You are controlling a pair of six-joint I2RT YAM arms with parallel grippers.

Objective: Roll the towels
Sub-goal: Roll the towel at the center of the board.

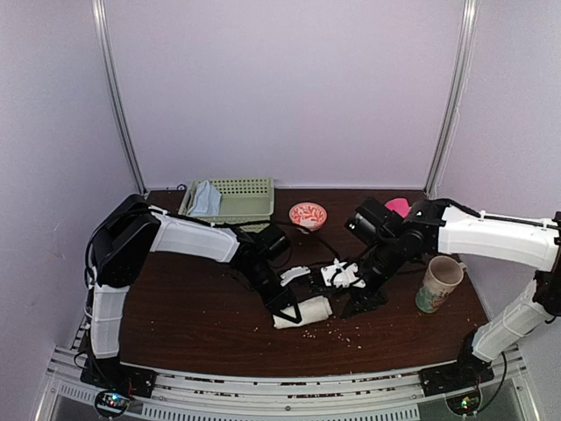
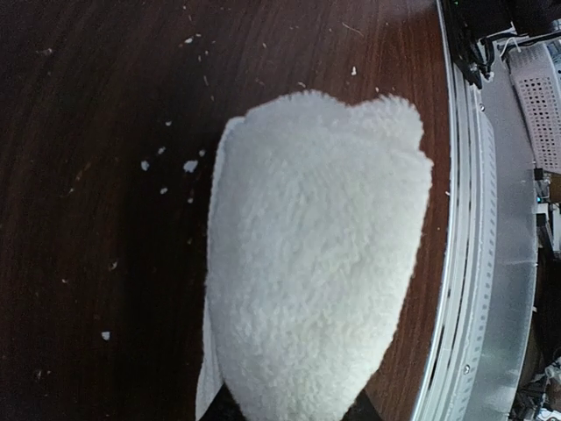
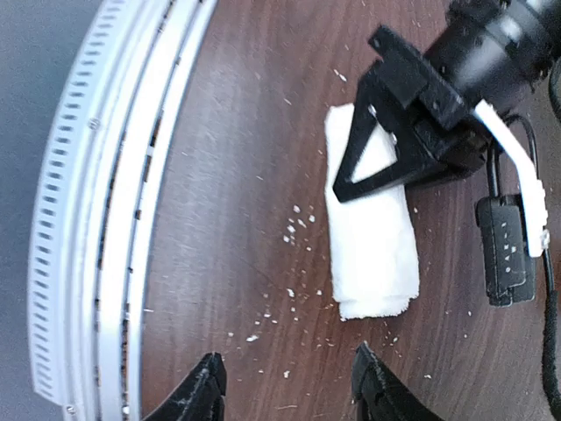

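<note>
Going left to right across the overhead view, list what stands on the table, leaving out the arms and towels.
green basket → patterned bowl → pink object → mug

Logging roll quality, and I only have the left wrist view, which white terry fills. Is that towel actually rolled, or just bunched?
Observer: Rolled. The right wrist view shows the off-white towel as a short cylinder on the table, with the left gripper closed on one end.
Operator: Where is the right gripper?
Observer: The right gripper is open just off the roll's free end, not touching it.
Operator: And the other towel?
Observer: The pale blue towel lies bunched, not rolled, in the green basket at the back.
</note>
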